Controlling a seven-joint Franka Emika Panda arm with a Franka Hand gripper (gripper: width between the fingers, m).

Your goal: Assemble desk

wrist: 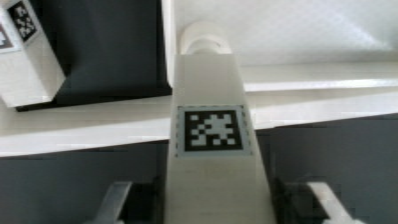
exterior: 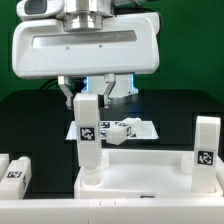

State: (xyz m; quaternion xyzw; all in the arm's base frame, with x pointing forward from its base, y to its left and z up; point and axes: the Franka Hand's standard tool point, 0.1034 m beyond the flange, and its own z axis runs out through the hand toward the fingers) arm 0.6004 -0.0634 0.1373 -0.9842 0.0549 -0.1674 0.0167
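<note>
The desk's white tabletop (exterior: pixel 150 172) lies at the front of the exterior view, rim up. My gripper (exterior: pixel 88 100) is shut on a white tagged leg (exterior: pixel 87 132), held upright with its lower end at the tabletop's corner socket (exterior: pixel 90 180) on the exterior view's left. In the wrist view that leg (wrist: pixel 214 110) runs straight out between the fingers (wrist: pixel 121 200) of the gripper (wrist: pixel 217 205), and its far tip meets the tabletop (wrist: pixel 329 105). A second leg (exterior: pixel 207 148) stands upright at the corner on the exterior view's right.
A loose tagged leg (exterior: pixel 125 127) lies on the marker board (exterior: pixel 145 130) behind the tabletop. Another white tagged part (exterior: pixel 14 170) lies at the exterior view's lower left. A tagged white block (wrist: pixel 27 60) sits beside the held leg. The black table (exterior: pixel 180 110) surrounds everything.
</note>
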